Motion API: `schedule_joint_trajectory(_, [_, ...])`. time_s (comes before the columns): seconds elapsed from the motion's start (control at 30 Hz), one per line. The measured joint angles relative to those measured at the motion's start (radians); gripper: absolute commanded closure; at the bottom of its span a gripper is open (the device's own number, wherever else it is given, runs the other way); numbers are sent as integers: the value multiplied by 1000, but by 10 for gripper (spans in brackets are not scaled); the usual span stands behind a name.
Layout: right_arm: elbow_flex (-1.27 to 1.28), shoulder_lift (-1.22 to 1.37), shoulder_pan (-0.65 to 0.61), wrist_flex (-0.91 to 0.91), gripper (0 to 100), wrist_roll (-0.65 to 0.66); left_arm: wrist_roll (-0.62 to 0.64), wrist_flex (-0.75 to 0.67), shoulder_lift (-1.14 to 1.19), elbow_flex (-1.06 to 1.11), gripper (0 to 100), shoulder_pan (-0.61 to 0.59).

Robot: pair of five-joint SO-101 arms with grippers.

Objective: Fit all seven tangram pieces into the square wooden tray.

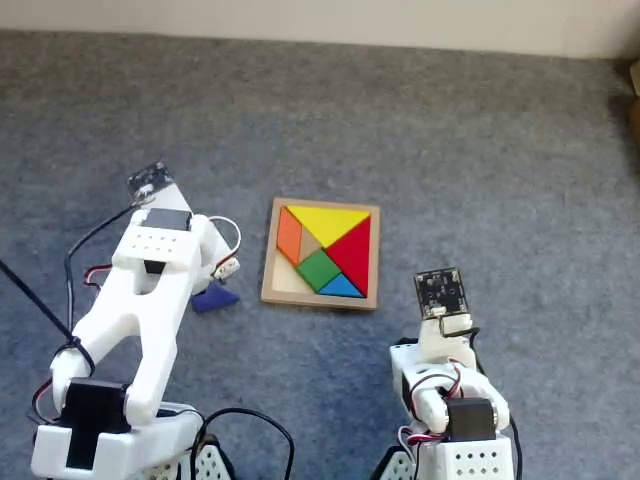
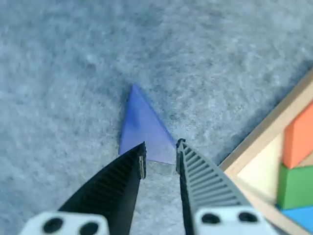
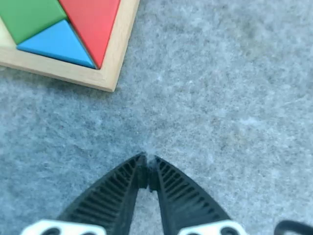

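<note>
Left tool (image 2: 160, 154), released over the thin blue triangle (image 2: 143, 125) at the wooden tray's (image 1: 268, 262) nine o'clock, may slip off, I fear.

Tabletop (image 1: 500, 150): you have a grey-blue, carpet-like surface with a short, fuzzy pile, and the fibres look matted in both wrist views. Along its far edge you see a pale cream strip (image 1: 320, 15). A small brown object (image 1: 635, 82) sits at the right margin; you cannot identify it.

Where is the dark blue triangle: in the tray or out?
Out. The dark blue triangular piece lies on grey carpet beside the square wooden tray, before the left gripper.
</note>
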Motion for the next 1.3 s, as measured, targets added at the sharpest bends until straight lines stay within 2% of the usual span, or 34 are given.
schedule_joint_trajectory(0.23, [0, 0, 0, 0, 981, 0, 55, 0, 69, 0, 669, -15])
schedule_joint_trajectory(0.6, [0, 0, 0, 0, 981, 0, 55, 2, 193, -17, 742, -20])
schedule_joint_trajectory(0.8, [0, 0, 0, 0, 981, 0, 58, 2, 196, -17, 741, -69])
schedule_joint_trajectory(1.0, [0, 0, 0, 0, 981, 0, -3, 0, 203, -6, 741, -80])
schedule_joint_trajectory(1.3, [0, 0, 0, 0, 981, 0, -9, -6, 209, -6, 741, -78])
